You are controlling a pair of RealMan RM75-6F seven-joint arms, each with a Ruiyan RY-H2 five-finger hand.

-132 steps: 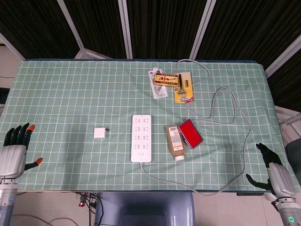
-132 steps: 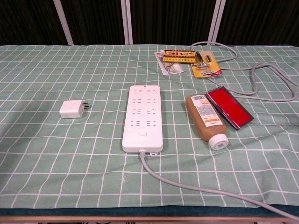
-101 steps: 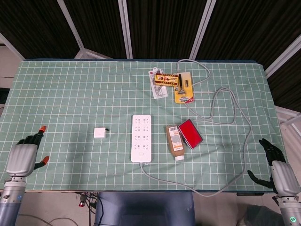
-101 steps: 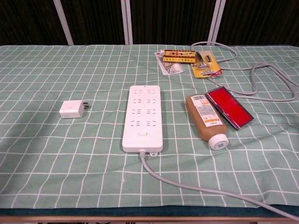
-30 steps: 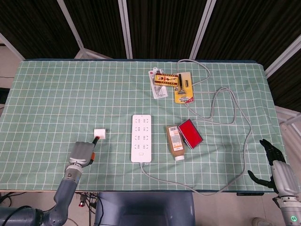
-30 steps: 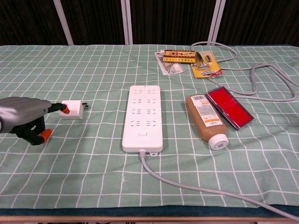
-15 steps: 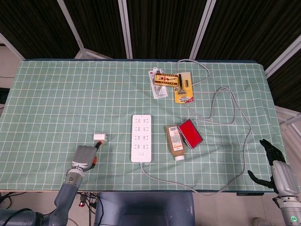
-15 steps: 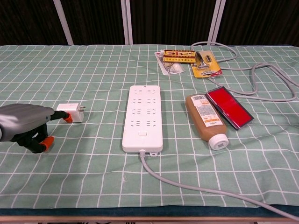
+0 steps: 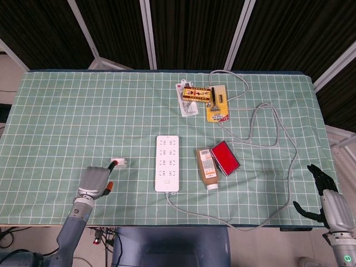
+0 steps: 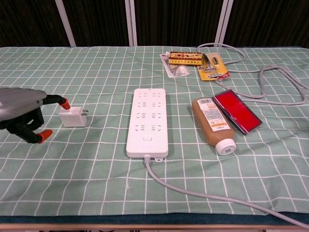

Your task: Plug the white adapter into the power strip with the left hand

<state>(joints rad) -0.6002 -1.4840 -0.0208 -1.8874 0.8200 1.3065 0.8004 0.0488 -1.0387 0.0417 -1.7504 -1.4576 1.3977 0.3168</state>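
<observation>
Left hand at adapter, no grip yet

White adapter point(image 10: 72, 117) tipped onto its edge; left hand point(image 10: 21, 113) beside it, fingers apart, one tip near its top, holding nothing; power strip point(image 10: 147, 121) near, path open; brown bottle point(image 10: 212, 124) beyond; right hand point(image 9: 328, 201) idle, open.

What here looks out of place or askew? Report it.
The brown bottle lies on its side beside the red case, not upright. The white adapter sits tipped on its edge, prongs toward the power strip, with a fingertip of the left hand at its top corner. Nothing looks spilled or damaged.
</observation>
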